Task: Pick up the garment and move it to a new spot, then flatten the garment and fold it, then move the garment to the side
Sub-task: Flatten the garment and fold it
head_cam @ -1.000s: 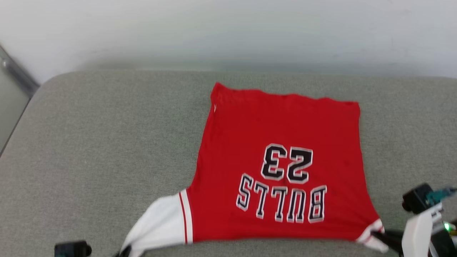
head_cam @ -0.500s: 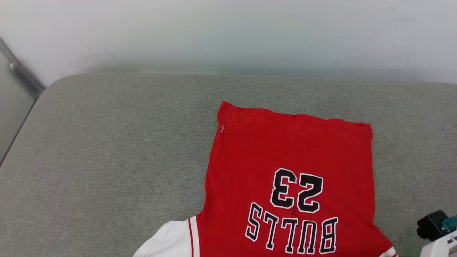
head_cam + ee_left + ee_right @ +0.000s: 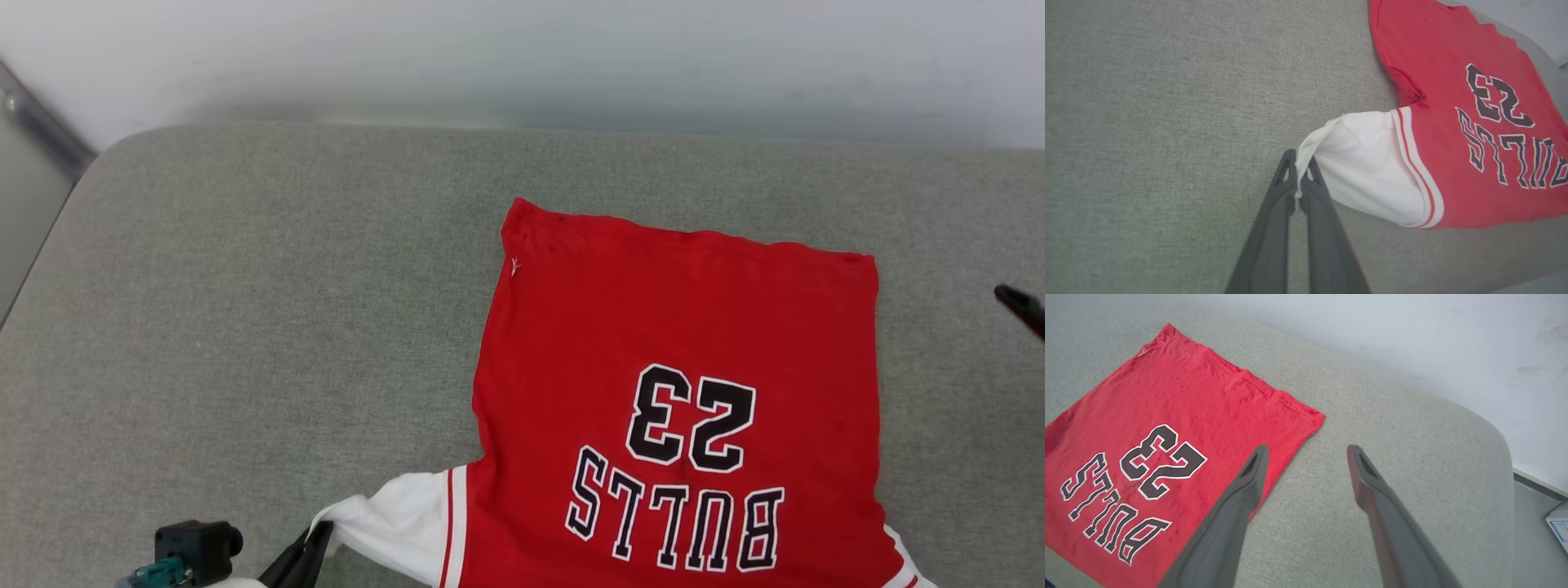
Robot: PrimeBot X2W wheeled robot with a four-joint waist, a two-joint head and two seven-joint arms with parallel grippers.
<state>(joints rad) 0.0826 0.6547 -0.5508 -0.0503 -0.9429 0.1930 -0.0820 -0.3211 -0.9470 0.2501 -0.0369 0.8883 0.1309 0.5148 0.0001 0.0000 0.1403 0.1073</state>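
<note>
Lying flat on the grey cushion (image 3: 245,286), lettering up, the garment (image 3: 678,327) is cut off by the head view's bottom edge. Its white sleeve (image 3: 1367,163) is pinched tight by the left gripper (image 3: 1298,173); the right gripper (image 3: 1306,451) is held spread wide near the far hem.

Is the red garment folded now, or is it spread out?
Spread out: the garment lies flat, lettering up, left gripper pinching its sleeve.
</note>
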